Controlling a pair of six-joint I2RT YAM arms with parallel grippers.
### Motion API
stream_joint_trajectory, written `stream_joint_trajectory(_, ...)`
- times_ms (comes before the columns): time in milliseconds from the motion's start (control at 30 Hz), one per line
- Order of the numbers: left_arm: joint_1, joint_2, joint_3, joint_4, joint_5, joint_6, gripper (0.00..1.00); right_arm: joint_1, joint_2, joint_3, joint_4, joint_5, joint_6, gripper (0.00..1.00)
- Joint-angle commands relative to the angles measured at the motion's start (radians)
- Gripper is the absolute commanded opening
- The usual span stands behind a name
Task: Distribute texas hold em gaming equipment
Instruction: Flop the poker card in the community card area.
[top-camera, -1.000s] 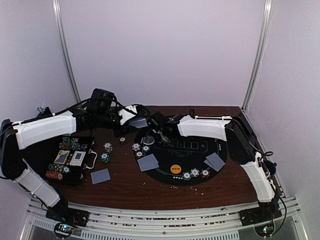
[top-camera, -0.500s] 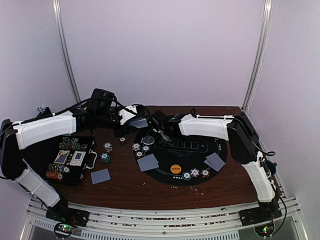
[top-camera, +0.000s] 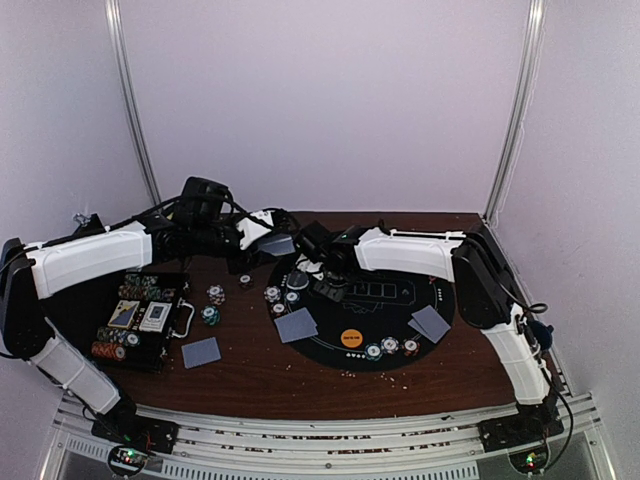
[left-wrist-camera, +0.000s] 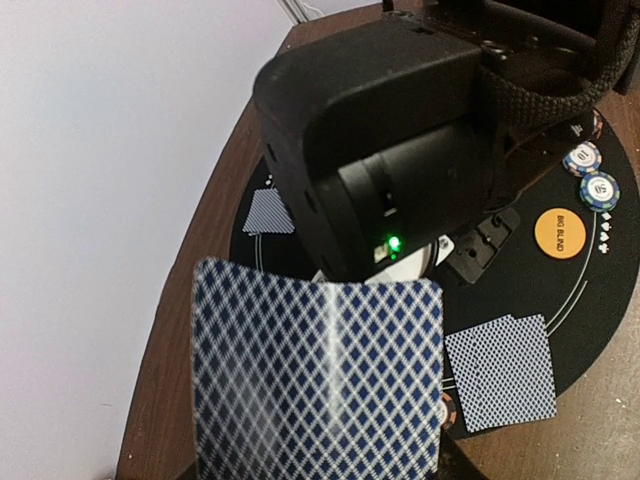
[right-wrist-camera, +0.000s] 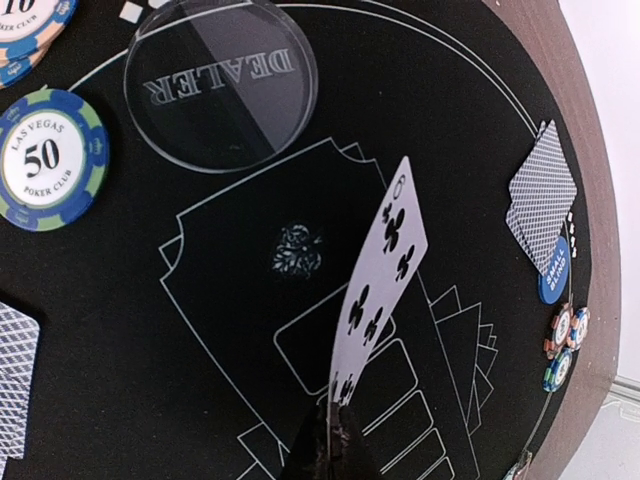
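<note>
Currently, it seems: dealing community cards. Right gripper (right-wrist-camera: 330, 445) pressed together, pinching a club card (right-wrist-camera: 385, 270) by its edge, tilted over the mat (right-wrist-camera: 150, 330) boxes, dealer button (right-wrist-camera: 220, 85) at eleven o'clock. Left gripper (top-camera: 265, 235) pinches the deck (left-wrist-camera: 320, 380). Next, likely: lower card flat into a box, release.

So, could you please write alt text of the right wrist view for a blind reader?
The right claw pinches a clubs playing card by its bottom edge, face showing, over a black mat printed with white card outlines. A clear DEALER disc and a chip marked 50 lie at upper left; face-down cards sit at right.
</note>
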Motion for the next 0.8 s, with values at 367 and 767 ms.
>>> stream_joint_trajectory(367, 0.003, -0.013, -0.01, 0.055, 0.022, -0.004, 0.05, 0.01, 0.053, 0.073, -0.007, -0.088, 0.01, 0.31)
stream_joint_trajectory(767, 0.002, -0.014, -0.01, 0.054, 0.024, -0.005, 0.05, 0.004, 0.033, 0.078, -0.01, -0.116, 0.024, 0.57)
